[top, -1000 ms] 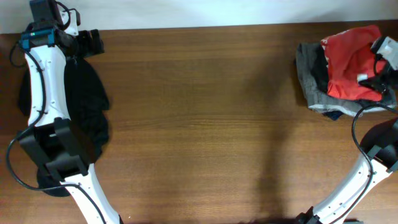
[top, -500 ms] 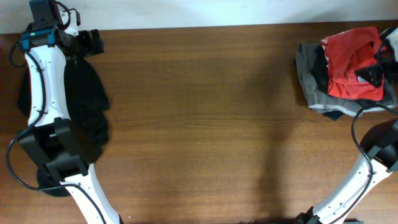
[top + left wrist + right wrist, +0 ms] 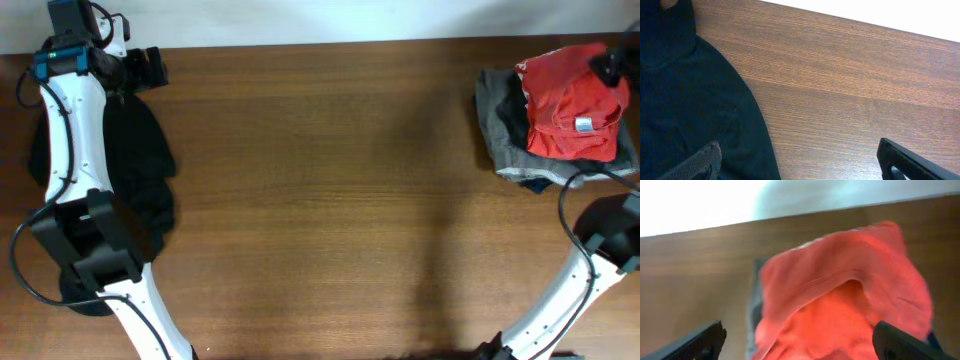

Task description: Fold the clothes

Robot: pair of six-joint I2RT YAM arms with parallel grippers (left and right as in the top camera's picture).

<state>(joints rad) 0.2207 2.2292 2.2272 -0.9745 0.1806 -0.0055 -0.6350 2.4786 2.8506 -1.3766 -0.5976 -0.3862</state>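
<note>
The orange-red T-shirt (image 3: 565, 100) lies crumpled on a pile at the table's back right, its white neck label (image 3: 583, 124) facing up. It fills the middle and lower part of the right wrist view (image 3: 840, 295). My right gripper (image 3: 610, 62) hovers at the shirt's far right corner, partly out of the overhead view. In its wrist view its jaws (image 3: 800, 347) are wide open above the shirt and hold nothing. My left gripper (image 3: 150, 68) is at the back left, open and empty (image 3: 800, 167), with one finger over a black garment.
A grey folded garment (image 3: 492, 120) lies under the red shirt, with a dark piece (image 3: 540, 183) at its front edge. A black garment (image 3: 140, 160) is spread at the left under the left arm; the left wrist view shows it too (image 3: 685, 100). Brown wooden table (image 3: 320, 200).
My right gripper has moved from over the shirt toward the far edge. The shirt has settled and its white label now shows. The left arm has not moved.
</note>
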